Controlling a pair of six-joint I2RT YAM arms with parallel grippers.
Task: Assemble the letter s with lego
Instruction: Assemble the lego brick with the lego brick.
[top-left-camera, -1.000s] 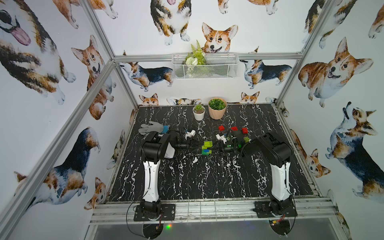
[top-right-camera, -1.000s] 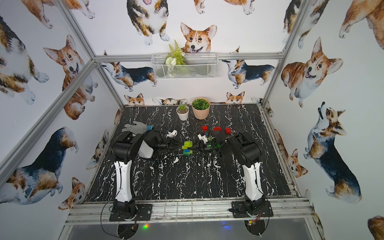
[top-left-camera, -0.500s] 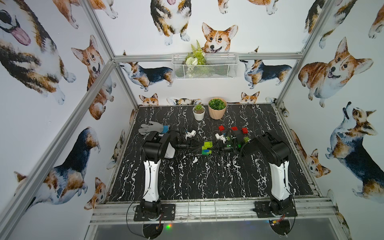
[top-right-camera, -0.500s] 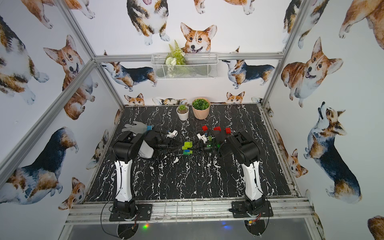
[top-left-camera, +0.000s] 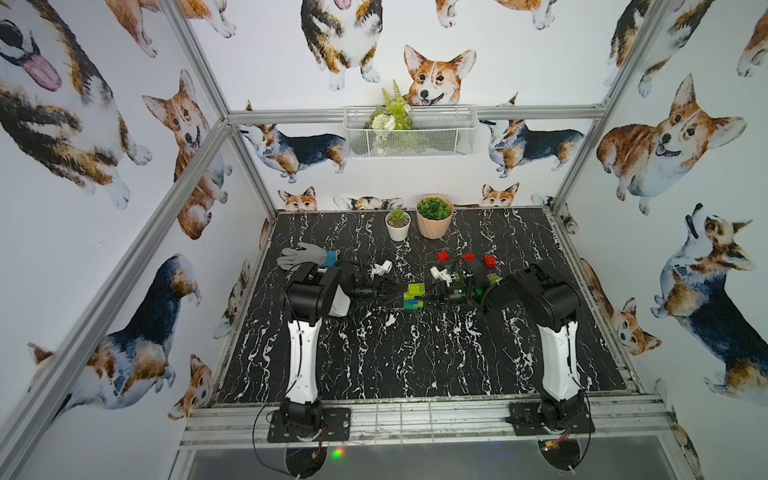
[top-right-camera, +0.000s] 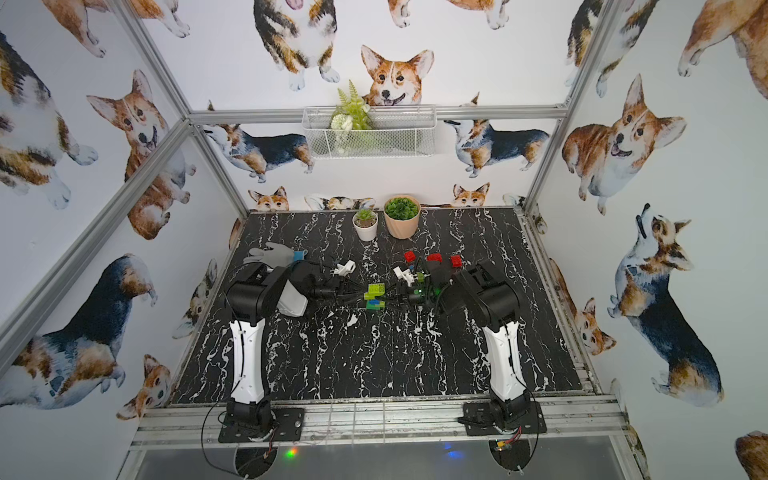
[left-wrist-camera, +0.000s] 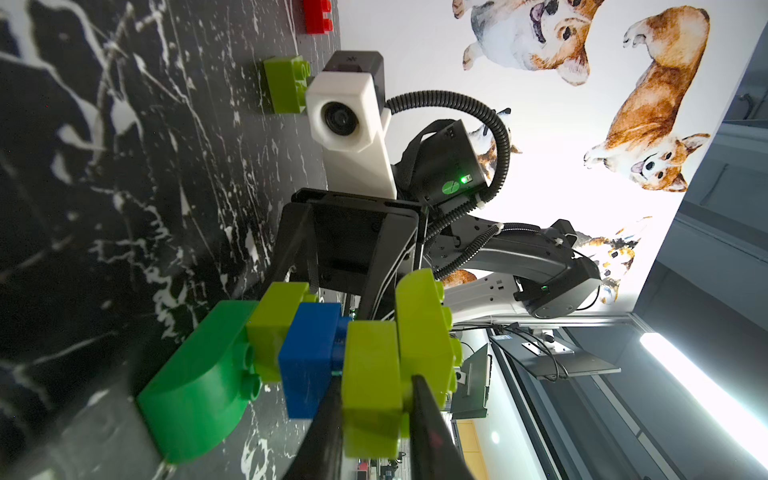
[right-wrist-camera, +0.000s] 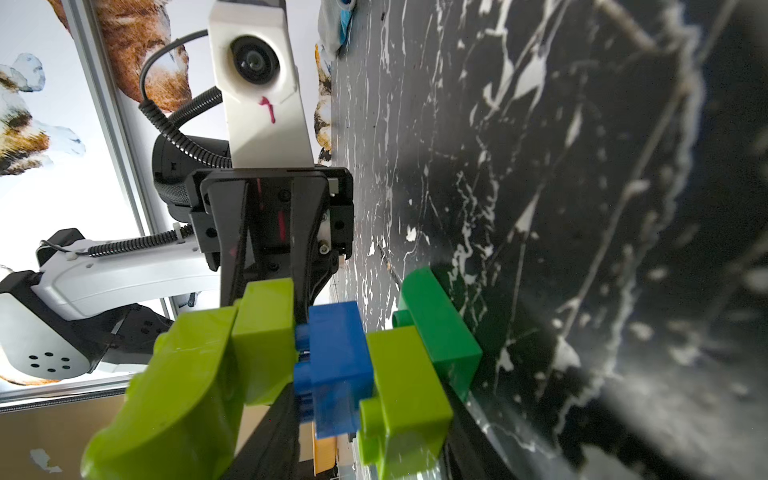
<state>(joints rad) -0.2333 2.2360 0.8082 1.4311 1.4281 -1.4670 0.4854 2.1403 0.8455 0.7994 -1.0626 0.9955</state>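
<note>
Plastic, hard and glossy, is what you are working with. The stack (top-left-camera: 415, 296) stands mid-surface between the two arms. Its dark green brick (left-wrist-camera: 195, 386) is down on the surface (top-left-camera: 415, 365), and above it come a lower lime brick (left-wrist-camera: 274, 332), a blue brick (left-wrist-camera: 311, 357), an upper lime brick (left-wrist-camera: 370, 386) and a curved lime cap (left-wrist-camera: 424, 328).

Your left fingers (left-wrist-camera: 430, 424) are clenched on the flat sides of the upper lime brick. Your right fingers (right-wrist-camera: 272, 436) sit on either side of the blue and lower lime bricks, but you cannot tell whether they press yet.

Expect the bricks to be light and stiff, with no give under a pinch. The smooth walls will likely slip in a weak grasp. The stud joints look like the weak point, since a twist or sideways pull could pop a layer off. Take hold on opposite flat walls, never on the studs or the curved cap.

Three red bricks (top-left-camera: 468, 257) and a loose lime brick (top-left-camera: 493, 279) lie near the right wrist, toward the back.

The surface is black with white veining, flat and shiny, so the base may slide if you push it. Two pots (top-left-camera: 434, 216) stand at the back edge and a grey glove (top-left-camera: 302, 255) lies at the back left. A wire basket (top-left-camera: 409, 141) hangs on the corgi-print wall.
</note>
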